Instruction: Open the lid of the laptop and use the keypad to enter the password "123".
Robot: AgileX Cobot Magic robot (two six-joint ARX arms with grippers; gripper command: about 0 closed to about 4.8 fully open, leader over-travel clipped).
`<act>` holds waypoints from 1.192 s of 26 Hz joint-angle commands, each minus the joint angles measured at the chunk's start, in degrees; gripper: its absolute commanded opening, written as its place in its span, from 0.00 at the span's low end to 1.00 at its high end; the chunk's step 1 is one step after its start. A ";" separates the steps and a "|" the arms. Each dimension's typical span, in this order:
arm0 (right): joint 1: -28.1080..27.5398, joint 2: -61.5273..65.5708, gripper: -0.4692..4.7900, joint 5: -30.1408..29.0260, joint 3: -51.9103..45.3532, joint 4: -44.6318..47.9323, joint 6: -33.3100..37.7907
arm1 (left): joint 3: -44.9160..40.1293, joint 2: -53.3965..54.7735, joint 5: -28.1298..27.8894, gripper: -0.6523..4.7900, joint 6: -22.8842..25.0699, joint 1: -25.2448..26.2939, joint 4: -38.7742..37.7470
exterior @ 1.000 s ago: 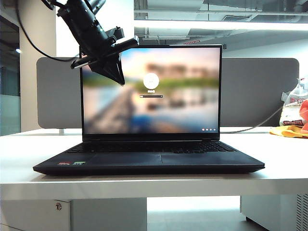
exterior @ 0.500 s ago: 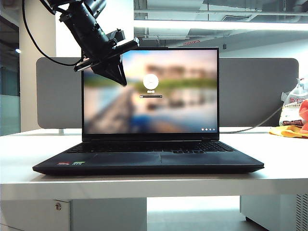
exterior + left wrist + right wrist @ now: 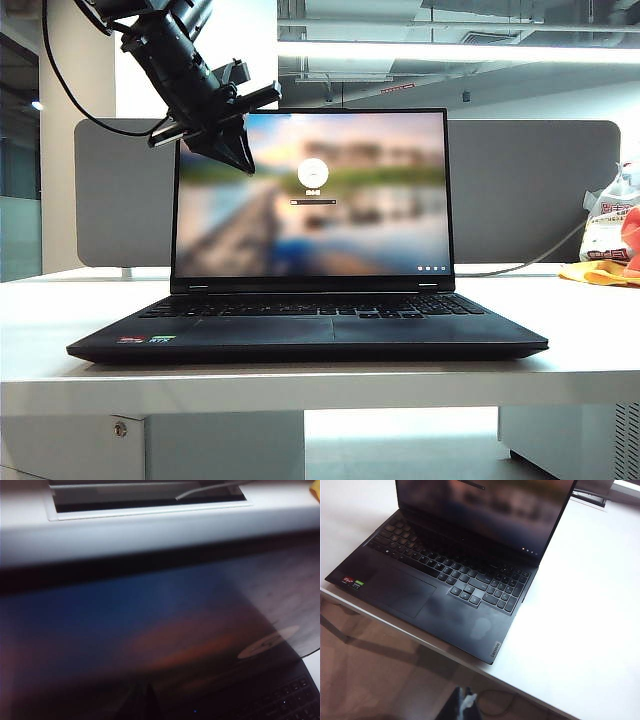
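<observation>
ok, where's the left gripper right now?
In the exterior view the left gripper is shut, up at the upper left corner of the open lid, in front of the screen and well above the keyboard.

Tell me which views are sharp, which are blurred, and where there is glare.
Exterior view: mostly sharp; ceiling strip light blown out, laptop screen bright, left tool dark against it. Left wrist view: smeared and dim, screen a blue-orange blur, only a few keys readable. Right wrist view: sharp on the keypad; table washed out bright, right tool a dark blur.
</observation>
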 commanded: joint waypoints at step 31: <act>-31.50 37.51 0.07 -28.74 0.31 28.98 -6.84 | -46.93 -53.68 -5.97 0.11 -0.15 -12.63 1.88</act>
